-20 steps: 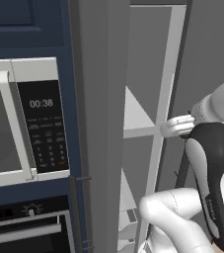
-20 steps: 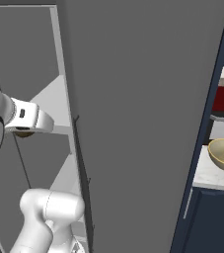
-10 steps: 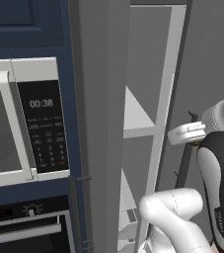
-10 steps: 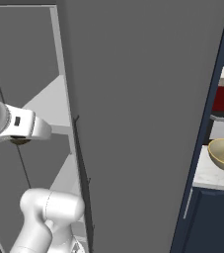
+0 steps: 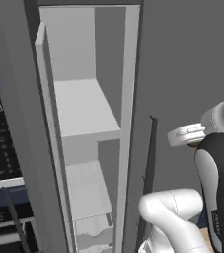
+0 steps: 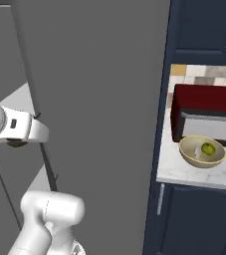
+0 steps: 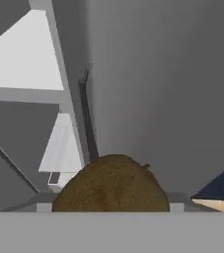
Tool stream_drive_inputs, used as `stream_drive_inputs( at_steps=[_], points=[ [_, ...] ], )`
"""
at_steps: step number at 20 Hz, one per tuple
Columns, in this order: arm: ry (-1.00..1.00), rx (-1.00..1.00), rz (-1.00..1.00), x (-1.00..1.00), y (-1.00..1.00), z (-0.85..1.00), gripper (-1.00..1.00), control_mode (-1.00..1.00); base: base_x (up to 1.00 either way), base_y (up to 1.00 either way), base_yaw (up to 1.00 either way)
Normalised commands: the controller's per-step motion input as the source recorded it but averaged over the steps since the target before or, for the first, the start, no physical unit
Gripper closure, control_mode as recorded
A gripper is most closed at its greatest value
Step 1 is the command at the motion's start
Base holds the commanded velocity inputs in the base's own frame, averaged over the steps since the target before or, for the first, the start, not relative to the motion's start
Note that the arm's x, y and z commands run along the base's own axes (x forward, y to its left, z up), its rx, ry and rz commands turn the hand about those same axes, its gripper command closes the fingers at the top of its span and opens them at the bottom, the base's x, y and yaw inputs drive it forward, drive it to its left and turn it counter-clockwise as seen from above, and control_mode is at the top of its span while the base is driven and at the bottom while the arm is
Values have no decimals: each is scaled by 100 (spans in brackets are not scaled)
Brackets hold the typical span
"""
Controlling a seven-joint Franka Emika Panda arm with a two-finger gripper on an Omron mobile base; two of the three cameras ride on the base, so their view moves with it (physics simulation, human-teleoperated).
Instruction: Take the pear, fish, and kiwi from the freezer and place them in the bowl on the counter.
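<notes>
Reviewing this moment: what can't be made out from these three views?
- Gripper: its fingertips show on either side of the kiwi in the hand view; in both base views the white wrist blocks them.
- Bowl contents: the pear shows in the right base view, but the pale shape beside it is too small to name.
- Freezer drawers: cut off by the left base view's bottom edge.

Kitchen, open freezer, microwave, marble counter, navy cabinets

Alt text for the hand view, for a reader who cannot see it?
A brown kiwi sits at the bottom, close to the camera. Behind it stands the grey fridge door with its dark handle, with white shelves at left.
</notes>
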Motion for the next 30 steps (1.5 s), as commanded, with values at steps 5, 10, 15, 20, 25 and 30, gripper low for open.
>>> stream_drive_inputs(
  at_steps=[5,10,15,20,25,30],
  points=[
    [0,0,0,0,0,0,100,100,-5,-100,-8],
    [0,0,0,0,0,0,100,100,0,-100,-7],
    [0,0,0,0,0,0,100,100,-1,-100,-9],
    [0,0,0,0,0,0,100,100,0,-82,-6],
    [0,0,0,0,0,0,100,100,18,-35,0],
    [0,0,0,0,0,0,100,100,44,-20,0]
  ],
)
